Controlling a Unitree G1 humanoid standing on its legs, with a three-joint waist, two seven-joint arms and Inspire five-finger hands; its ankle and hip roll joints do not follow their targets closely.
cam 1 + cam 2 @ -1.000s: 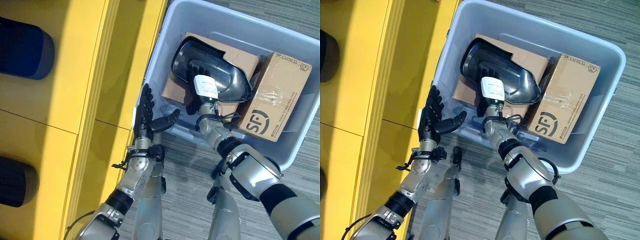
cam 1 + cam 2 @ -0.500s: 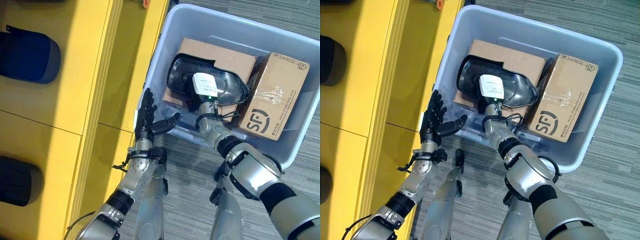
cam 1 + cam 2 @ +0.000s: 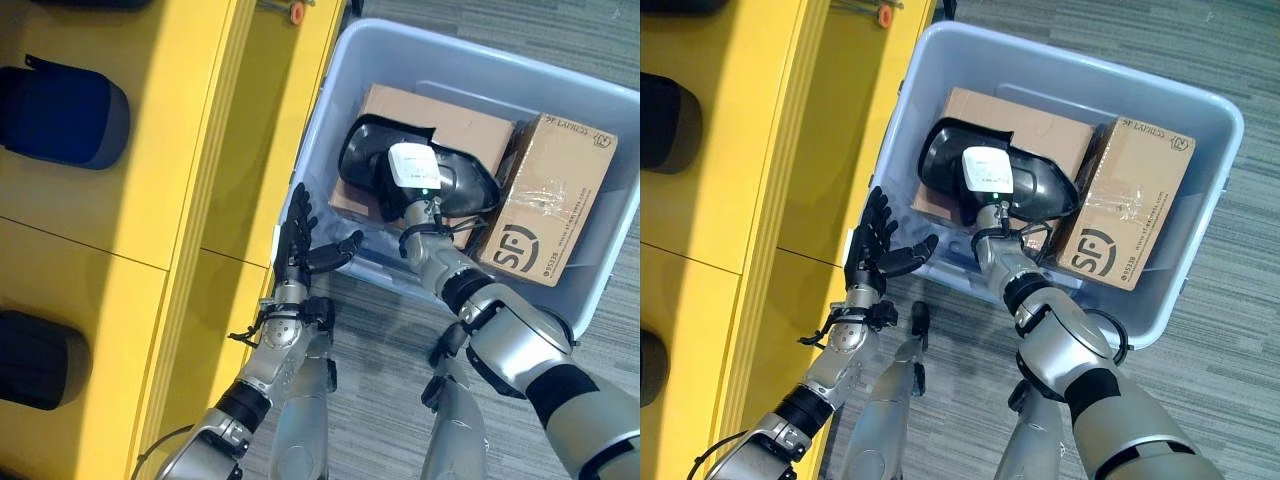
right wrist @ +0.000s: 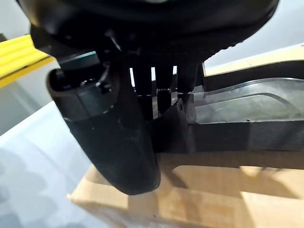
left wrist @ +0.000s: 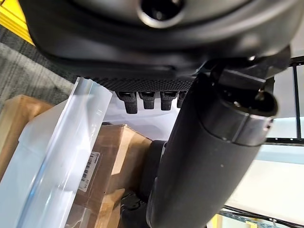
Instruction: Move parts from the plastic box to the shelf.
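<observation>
The pale grey-blue plastic box (image 3: 330, 130) is sitting on the grey carpet just beside the yellow shelf (image 3: 150, 150), and everything below is placed relative to that box. Inside it, a black curved moulded plastic part (image 3: 460, 180) is lying on top of a flat brown cardboard carton (image 3: 455, 115), with a second, taped brown cardboard carton (image 3: 550, 200) filling the end of the box away from the shelf.

The right hand (image 3: 412, 172) is reaching in over the box's near wall and gripping the black part; in the right wrist view its fingers (image 4: 164, 97) are curling over the part's edge, the thumb standing alongside. The left hand (image 3: 300, 245) is hovering at the box's near corner on the shelf side, fingers spread and straight, holding nothing.

The hold looks like a shallow one on one edge, so the long part may be pivoting or slipping once lifted. Its far end could be catching on the taped carton or on the box rim, dragging the box. Swinging towards the shelf, it could be striking the open left hand or the shelf's front lip.
</observation>
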